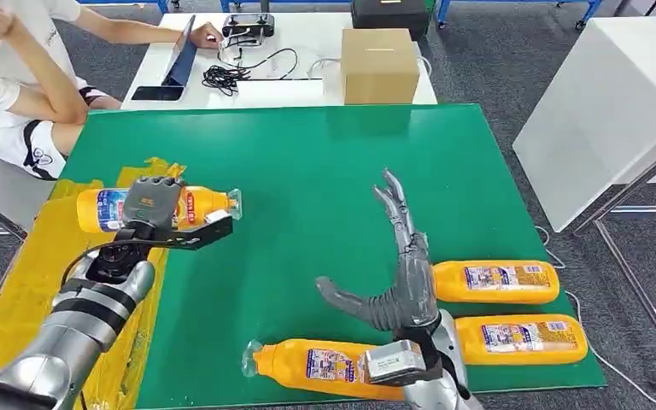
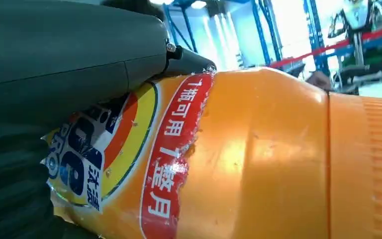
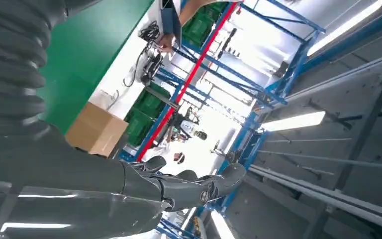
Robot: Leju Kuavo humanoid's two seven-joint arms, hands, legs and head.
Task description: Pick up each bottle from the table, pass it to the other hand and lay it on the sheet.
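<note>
Laying down: judged step is setting the held bottle on the sheet; lower it level, long axis flat, and release only once it rests so it cannot roll toward the green mat.
Bench (image 1: pixel 307 171): green mat, with yellow sheet (image 1: pixel 17 282) along its left edge.
Sheet target: bare yellow area near of the left robot hand looks the safest spot.
Held bottle (image 1: pixel 201 205): orange, lying horizontal, clear cap end pointing right, over the sheet's far part; whether it touches the sheet, cannot tell.
Label: blue and yellow with a red band, torn at its edge in the left wrist view.
Left robot hand (image 1: pixel 152 203): wrapped over the bottle's middle.
Right robot hand (image 1: pixel 397 265): holding nothing, fingers spread wide, raised above the mat.
Remaining bottles (image 1: pixel 495 282): three lie on the mat at near right.
</note>
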